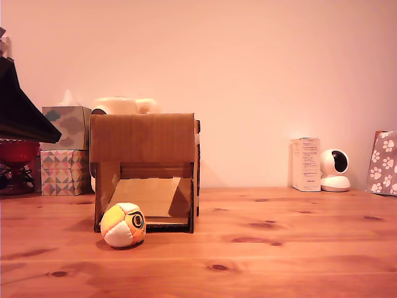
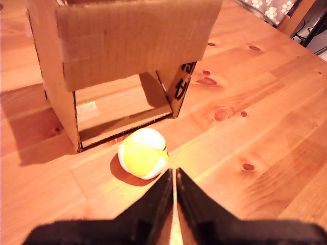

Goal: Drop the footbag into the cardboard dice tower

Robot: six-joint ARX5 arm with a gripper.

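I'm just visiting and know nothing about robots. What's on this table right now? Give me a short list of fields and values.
ball: the footbag, orange, yellow and white, lying on the table just outside the box's front opening
box: the cardboard dice tower, upright, sloped ramp visible inside
gripper: the gripper, fingers nearly together, holding nothing, close to the ball in the wrist view
ball in box: no
background: patterned tissue boxes at the exterior view's left; white camera and white carton at its right

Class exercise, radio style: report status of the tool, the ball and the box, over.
Tool shut, empty, above the table. Ball on the table at the box front opening. Nothing in the way.
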